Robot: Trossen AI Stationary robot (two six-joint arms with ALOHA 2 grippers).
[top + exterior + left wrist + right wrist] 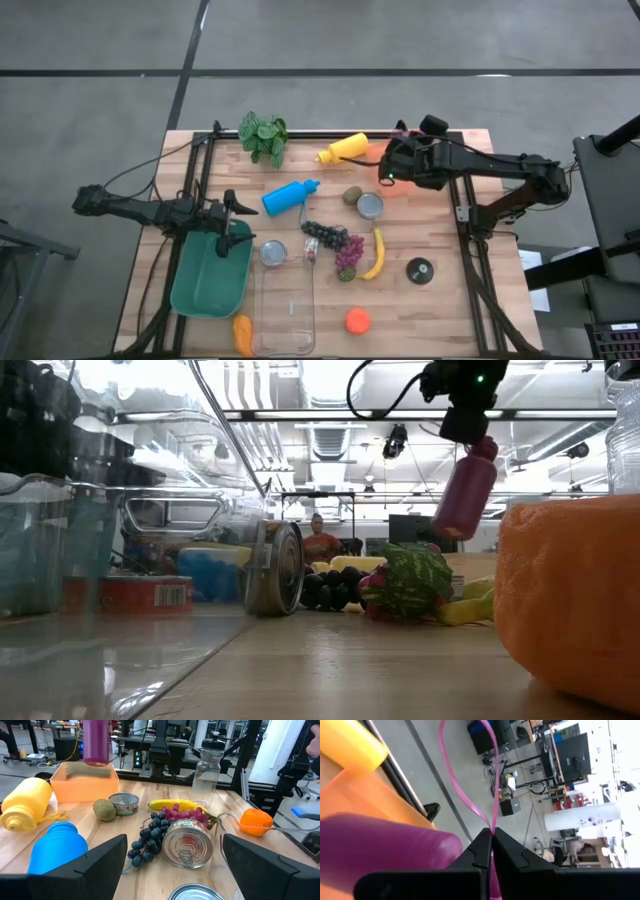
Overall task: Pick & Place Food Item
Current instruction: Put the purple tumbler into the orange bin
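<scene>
A purple bottle [465, 485] with a thin pink strap hangs in the air at the far right of the table, under my right gripper [465, 420], which is shut on the strap. In the left wrist view the bottle [96, 742] hangs just above an orange bin [85, 785]. My left gripper [235, 225] waits open over the far end of a green bin [205, 280] at the left, with nothing between its fingers [100, 860]. My right gripper pinches the pink strap [470, 802] between its two fingertips, where the loop's two strands come together. The bottle [380, 850] hangs tilted below the fingers, clear of the table and of the orange bin.
Mid-table lie a blue bottle [288, 196], a yellow bottle [345, 148], a kiwi [352, 194], three cans [370, 206] [273, 252], grapes [330, 237] and a banana [376, 255]. A clear container [285, 305] and an orange [357, 320] sit near the front edge, and a plant [263, 135] at the back.
</scene>
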